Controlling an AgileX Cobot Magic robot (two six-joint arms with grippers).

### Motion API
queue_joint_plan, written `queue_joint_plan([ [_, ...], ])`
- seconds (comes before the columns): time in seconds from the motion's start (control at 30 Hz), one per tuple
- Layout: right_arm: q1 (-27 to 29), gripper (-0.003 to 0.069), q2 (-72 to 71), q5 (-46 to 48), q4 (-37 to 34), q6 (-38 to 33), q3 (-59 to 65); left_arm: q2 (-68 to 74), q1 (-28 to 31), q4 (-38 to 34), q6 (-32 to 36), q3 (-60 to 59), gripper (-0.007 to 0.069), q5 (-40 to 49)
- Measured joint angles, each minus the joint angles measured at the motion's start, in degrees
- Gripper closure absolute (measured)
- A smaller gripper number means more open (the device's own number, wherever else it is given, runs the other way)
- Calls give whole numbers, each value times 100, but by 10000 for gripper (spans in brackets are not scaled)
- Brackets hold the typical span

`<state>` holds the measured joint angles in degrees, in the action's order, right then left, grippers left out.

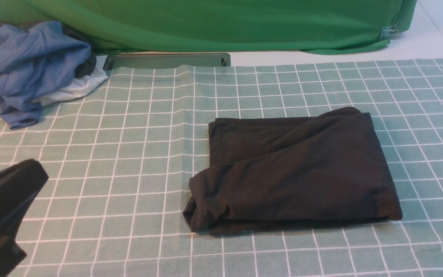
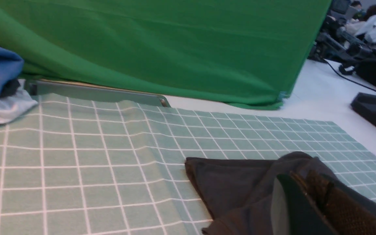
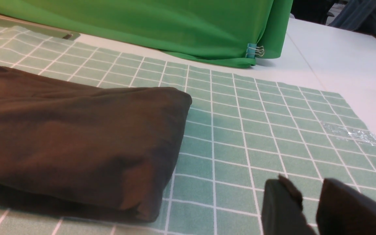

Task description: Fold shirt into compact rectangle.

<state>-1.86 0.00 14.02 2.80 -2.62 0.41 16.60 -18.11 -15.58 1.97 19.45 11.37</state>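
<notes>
Fingers of the right gripper [image 3: 308,202] stand slightly parted, holding nothing; the left gripper [image 1: 2,207], at the near left edge, is closed and empty. The folded black shirt [image 1: 294,173] lies on the checked green tablecloth [image 1: 129,154], right of centre. Far left corner: blue and white clothes heap [image 1: 29,65]. Behind, a green backdrop [image 1: 221,23].
</notes>
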Motion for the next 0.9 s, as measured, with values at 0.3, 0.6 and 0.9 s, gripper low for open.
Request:
queue_joint_plan([
  [0.3,0,441,0,0,0,0,0,-1315,989,1238,-1769,-1640,589,-349],
  [0.6,0,425,0,2,0,0,0,-1663,1650,1510,-2135,-1972,589,59],
  [0.9,0,424,0,2,0,0,0,-1663,1657,1559,-2131,-1972,589,285],
])
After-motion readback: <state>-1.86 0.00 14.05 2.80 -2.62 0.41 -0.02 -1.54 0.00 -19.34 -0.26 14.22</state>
